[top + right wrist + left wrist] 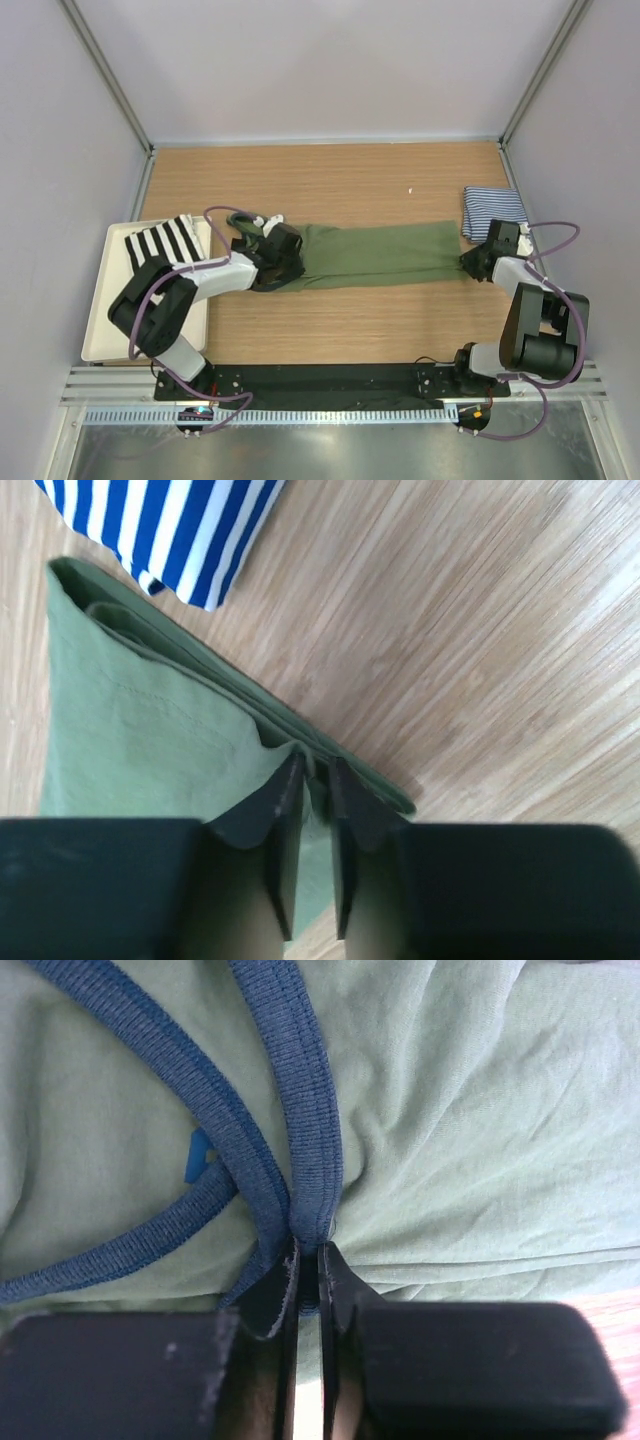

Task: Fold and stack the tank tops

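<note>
Olive cloth spans the table from 9 to 3 o'clock: the green top lies as a long, narrow band, folded lengthwise so its layered edges line up in the right wrist view. The left claw is at the 9 o'clock end, its jaws almost closed and pinching the navy trim where two straps meet. The right claw is at the 3 o'clock end. Its jaws are only a slit apart, and the hem's stacked layers are gathered between them, so both claws hold the same garment by opposite ends.

The striped top sits at 2 o'clock, just beyond the right claw, as a small squared bundle that looks already folded. At 9 o'clock a white tray holds a black-and-white cloth. Whether that cloth is part of the job I cannot tell.

By my reading, the work is past halfway. One top is done and the second has had its lengthwise fold. The band has not yet been folded across its length, probably by bringing one end over the other. After that, the green top has to go on the striped one to make the stack.
</note>
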`<state>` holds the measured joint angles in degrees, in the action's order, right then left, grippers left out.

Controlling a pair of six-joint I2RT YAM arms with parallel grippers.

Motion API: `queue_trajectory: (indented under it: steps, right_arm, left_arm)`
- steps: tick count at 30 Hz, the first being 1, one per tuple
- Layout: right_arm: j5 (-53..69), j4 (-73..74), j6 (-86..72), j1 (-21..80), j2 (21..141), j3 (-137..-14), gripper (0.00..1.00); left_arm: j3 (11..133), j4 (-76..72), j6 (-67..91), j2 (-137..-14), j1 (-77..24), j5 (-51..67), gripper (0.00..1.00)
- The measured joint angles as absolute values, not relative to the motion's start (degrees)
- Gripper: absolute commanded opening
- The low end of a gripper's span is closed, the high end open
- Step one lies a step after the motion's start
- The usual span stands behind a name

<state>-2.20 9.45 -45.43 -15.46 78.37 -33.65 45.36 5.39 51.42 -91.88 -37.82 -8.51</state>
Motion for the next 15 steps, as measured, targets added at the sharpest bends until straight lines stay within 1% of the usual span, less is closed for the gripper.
queue_trajectory:
  steps: [3,4,6,7,9,10,12,13,15]
  right_arm:
    - [-2.17,8.78,-45.23,-15.64,78.37,-33.65,0.27]
    - [-2.26,8.84,-45.23,-15.68,78.30,-33.65,0.36]
    - [-2.87,9.28,-45.28,-15.73,77.25,-33.50,0.49]
    - [-3.60,9.72,-45.04,-15.73,75.96,-33.32,0.54]
    - [-5.43,10.94,-44.66,-15.79,72.16,-33.12,0.55]
    - [-6.24,11.55,-44.40,-15.84,69.89,-33.12,0.56]
    - [-7.53,12.14,-43.75,-15.88,65.67,-33.15,0.57]
    - [-7.88,12.27,-43.44,-15.88,63.81,-33.19,0.57]
    - [-8.01,12.36,-42.74,-15.86,61.39,-33.32,0.58]
  left_arm:
    - [44.64,5.50,51.88,-91.02,-38.68,-9.80,0.14]
    - [44.47,5.74,51.92,-90.70,-38.89,-10.04,0.18]
    - [44.14,6.24,51.90,-89.93,-39.07,-10.37,0.27]
    - [43.83,6.46,51.94,-89.38,-39.16,-10.59,0.39]
    - [43.33,7.49,51.90,-87.90,-39.31,-11.35,0.49]
    - [43.13,8.21,52.03,-87.02,-39.35,-12.03,0.59]
    - [42.61,10.70,52.07,-84.16,-39.38,-14.26,0.66]
    - [42.50,11.99,52.03,-82.52,-39.38,-15.42,0.73]
    - [42.50,14.06,52.03,-79.42,-39.35,-17.63,0.77]
